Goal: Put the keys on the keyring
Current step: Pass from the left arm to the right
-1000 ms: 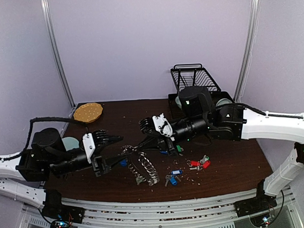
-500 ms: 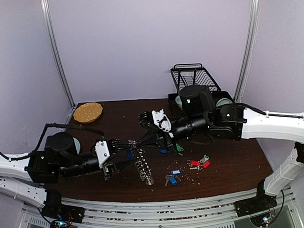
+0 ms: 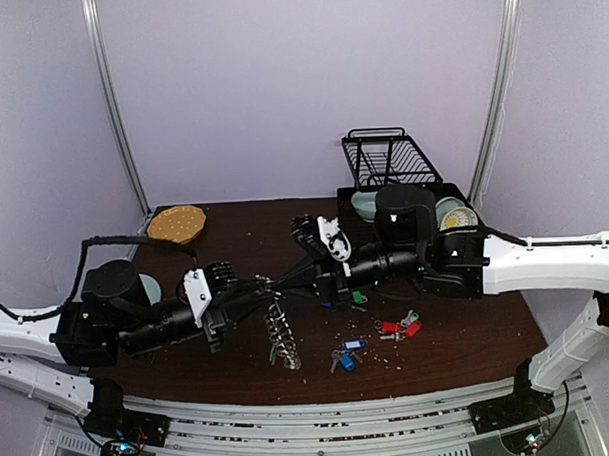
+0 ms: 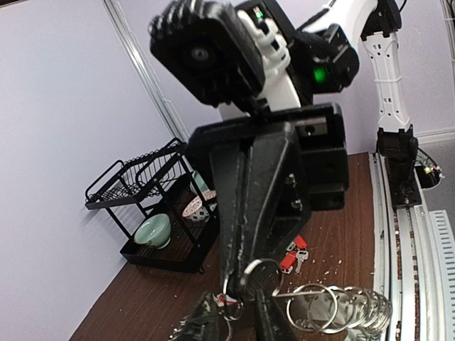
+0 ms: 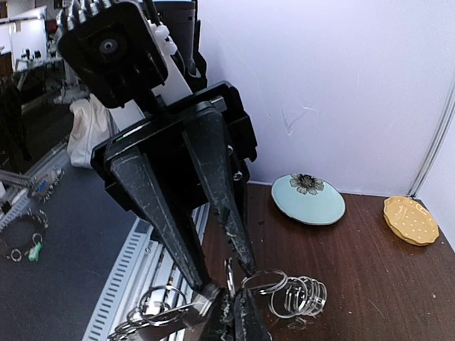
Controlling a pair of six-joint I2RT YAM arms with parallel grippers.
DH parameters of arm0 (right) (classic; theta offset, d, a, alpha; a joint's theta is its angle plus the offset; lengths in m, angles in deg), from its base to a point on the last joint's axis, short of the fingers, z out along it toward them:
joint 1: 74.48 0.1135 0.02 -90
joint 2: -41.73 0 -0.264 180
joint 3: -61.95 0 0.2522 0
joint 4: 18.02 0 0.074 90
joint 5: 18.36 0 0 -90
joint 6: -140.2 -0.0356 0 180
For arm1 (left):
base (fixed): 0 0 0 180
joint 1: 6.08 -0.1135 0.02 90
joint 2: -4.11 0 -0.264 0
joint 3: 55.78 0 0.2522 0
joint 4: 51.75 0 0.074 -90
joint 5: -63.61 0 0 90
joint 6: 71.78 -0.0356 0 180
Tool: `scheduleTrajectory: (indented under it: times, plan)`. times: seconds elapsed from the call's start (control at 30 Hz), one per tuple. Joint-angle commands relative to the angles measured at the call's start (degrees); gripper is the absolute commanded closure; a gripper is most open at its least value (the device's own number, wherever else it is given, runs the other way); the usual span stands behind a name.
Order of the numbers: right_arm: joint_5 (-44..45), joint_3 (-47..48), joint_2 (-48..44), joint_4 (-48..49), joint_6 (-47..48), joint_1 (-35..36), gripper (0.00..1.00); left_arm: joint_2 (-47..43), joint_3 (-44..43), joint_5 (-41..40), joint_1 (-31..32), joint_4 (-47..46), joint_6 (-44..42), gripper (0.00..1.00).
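Left gripper (image 3: 255,291): fingers partly open at the rings, grip unclear. The keyring (image 3: 279,334) dangles between both arms above the table (image 3: 468,332). Right gripper (image 3: 289,280) is pinched tight on a top ring. Best to hold steady and pry one ring open. Only overhead shows the blue-tagged keys (image 3: 346,351); wrist views show ring contact.

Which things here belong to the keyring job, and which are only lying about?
Job: silver chain-like keyring of linked split rings; silver keys with coloured plastic tags.
Lying about: black wire dish rack; round yellow dish; pale blue round plate.
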Motion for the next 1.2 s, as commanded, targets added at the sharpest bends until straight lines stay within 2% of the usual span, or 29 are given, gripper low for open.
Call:
scheduleTrajectory:
  times: [0.0,0.17,0.2,0.3,0.43,0.97,1.03,1.1,1.17]
  plan:
    - [-3.8,-5.2,-1.9,21.4,-9.9,0.0,1.0,-1.0,0.0,0.3,0.0,-7.2,0.8,0.83]
    - [-3.8,-5.5,-2.0,22.3,-10.1,0.0,1.0,-0.9,-0.3,0.8,0.0,-6.1,1.0,0.88]
    - [-3.7,-5.4,-2.0,22.3,-10.0,0.0,1.0,-0.9,-0.4,0.8,0.0,-5.8,1.0,0.87]
    - [-3.6,-5.6,-2.0,22.3,-9.9,0.0,1.0,-1.1,-0.4,0.9,0.0,-5.0,1.1,0.76]
    - [-4.5,-5.7,-2.0,22.6,-9.7,0.0,1.0,-1.2,-0.5,-1.6,0.0,-4.7,1.6,0.81]
    - [-5.6,-4.6,-1.5,18.3,-6.7,0.2,1.0,0.0,-1.2,1.3,0.0,-5.8,0.8,0.95]
    - [-5.0,-4.6,-1.7,17.7,-6.1,0.2,1.0,0.0,-1.3,1.4,0.0,-5.6,0.7,0.9]
    - [-2.5,-4.5,-2.4,17.2,-5.7,0.2,1.0,0.0,-1.6,0.2,0.0,-4.8,1.0,0.76]
    - [2.6,-4.5,-3.2,16.4,-5.3,0.1,1.0,-0.4,-1.7,-2.3,0.0,-3.8,2.4,0.74]
